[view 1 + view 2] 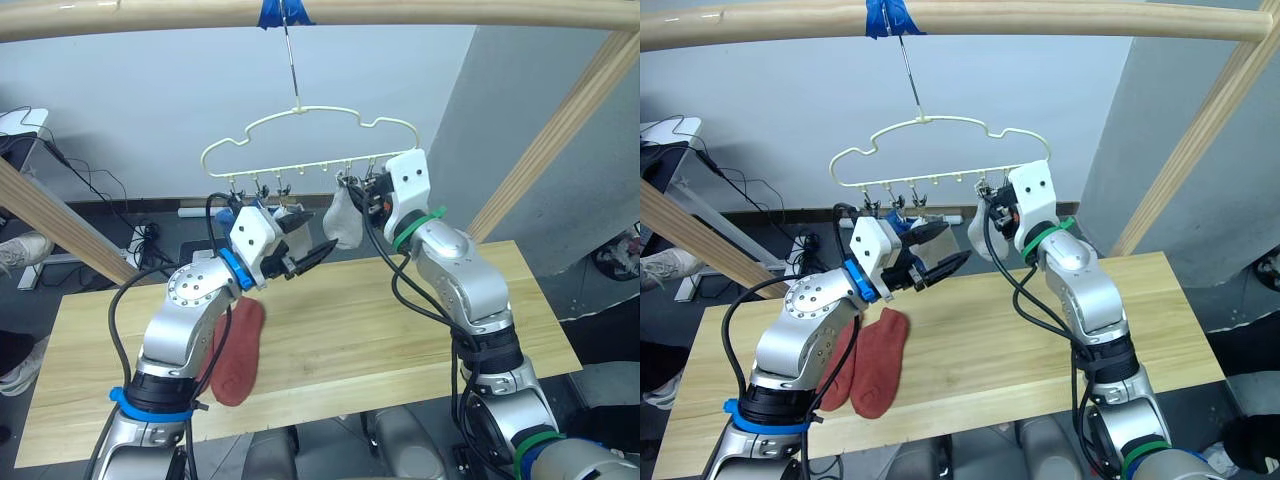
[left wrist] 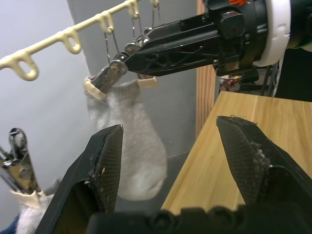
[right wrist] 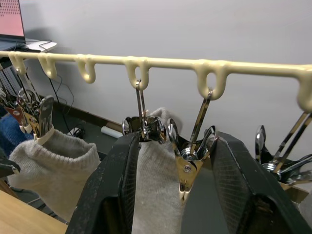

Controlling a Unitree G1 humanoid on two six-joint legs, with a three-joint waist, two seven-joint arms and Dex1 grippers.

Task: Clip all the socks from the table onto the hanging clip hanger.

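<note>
The pale yellow clip hanger (image 1: 300,110) hangs from the top pole above the table (image 1: 400,330). A light grey sock (image 1: 345,222) hangs from one of its clips. My right gripper (image 1: 358,190) is up at that clip row, open, with the sock's clip and a free clip (image 3: 187,161) between its fingers (image 3: 117,185). My left gripper (image 1: 312,240) is open and holds nothing, just below and left of that sock (image 2: 139,146). Another grey sock (image 3: 58,165) and a blue sock (image 1: 898,222) hang further left. Two rust-red socks (image 1: 883,360) (image 1: 838,365) lie on the table under my left arm.
A thick wooden pole (image 1: 400,12) runs across the top, with slanted poles on the right (image 1: 560,130) and left (image 1: 50,220). Cables (image 1: 140,240) and a person's shoe (image 1: 20,250) are on the floor beyond the table's far left.
</note>
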